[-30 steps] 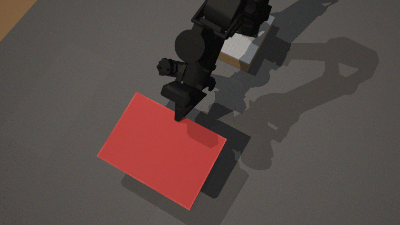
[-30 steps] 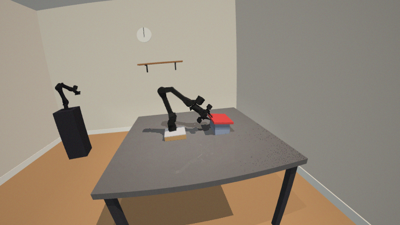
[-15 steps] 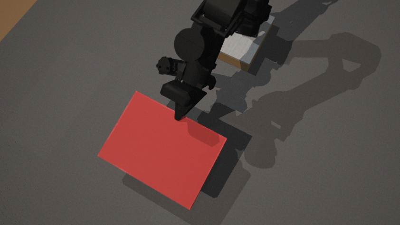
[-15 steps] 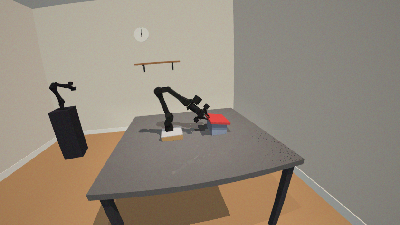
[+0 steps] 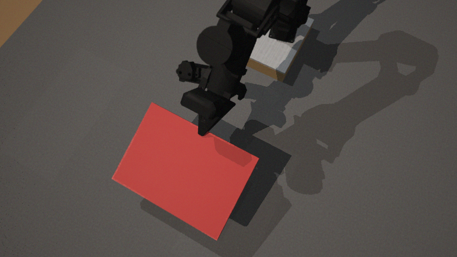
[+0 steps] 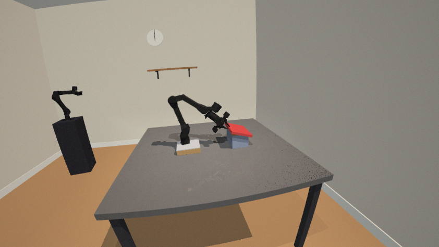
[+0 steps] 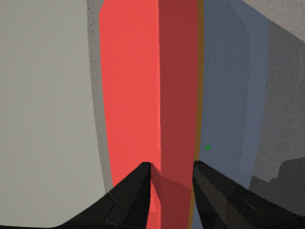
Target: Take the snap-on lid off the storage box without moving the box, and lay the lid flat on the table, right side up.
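The red lid (image 5: pixel 182 169) (image 6: pixel 240 130) (image 7: pixel 130 87) sits tilted over the blue storage box (image 6: pixel 240 143) (image 7: pixel 228 97), its edge at the gripper raised and its far side lower. A thin brown strip shows between lid and box in the wrist view, along the gripper's side. My gripper (image 5: pixel 202 134) (image 6: pixel 228 126) (image 7: pixel 171 169) is shut on the lid's near edge, one finger over the top and one under the lower rim. The box stands upright on the grey table (image 5: pixel 63 127) (image 6: pixel 171 181). In the top view the lid hides the box.
The arm's base stands on a white-topped wooden block (image 5: pixel 271 51) (image 6: pixel 188 147), to the left of the box in the exterior view. A second small arm (image 6: pixel 61 101) stands on a dark pedestal (image 6: pixel 73 147) off the table. A shelf (image 6: pixel 171 69) hangs on the back wall.
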Motion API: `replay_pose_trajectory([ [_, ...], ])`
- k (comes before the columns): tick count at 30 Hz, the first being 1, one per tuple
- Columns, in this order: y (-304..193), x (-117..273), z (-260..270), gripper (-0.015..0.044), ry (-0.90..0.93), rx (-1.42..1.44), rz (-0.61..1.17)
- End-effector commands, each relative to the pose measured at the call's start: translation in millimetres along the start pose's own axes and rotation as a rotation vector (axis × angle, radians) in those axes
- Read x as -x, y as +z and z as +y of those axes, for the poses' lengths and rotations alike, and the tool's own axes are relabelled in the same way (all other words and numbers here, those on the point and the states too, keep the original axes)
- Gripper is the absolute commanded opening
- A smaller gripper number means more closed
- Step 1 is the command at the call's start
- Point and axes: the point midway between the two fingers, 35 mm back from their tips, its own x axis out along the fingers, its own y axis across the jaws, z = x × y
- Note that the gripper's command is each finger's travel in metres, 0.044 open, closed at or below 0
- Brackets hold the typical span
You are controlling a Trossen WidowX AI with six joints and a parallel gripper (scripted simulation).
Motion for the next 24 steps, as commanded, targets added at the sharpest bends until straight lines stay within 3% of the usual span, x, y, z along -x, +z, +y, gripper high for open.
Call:
replay_pose_trajectory([
  [1,0,4,10,0.0000,0.010,-0.003,-0.002],
  [24,0,12,43,0.0000,0.011,-0.003,-0.002],
])
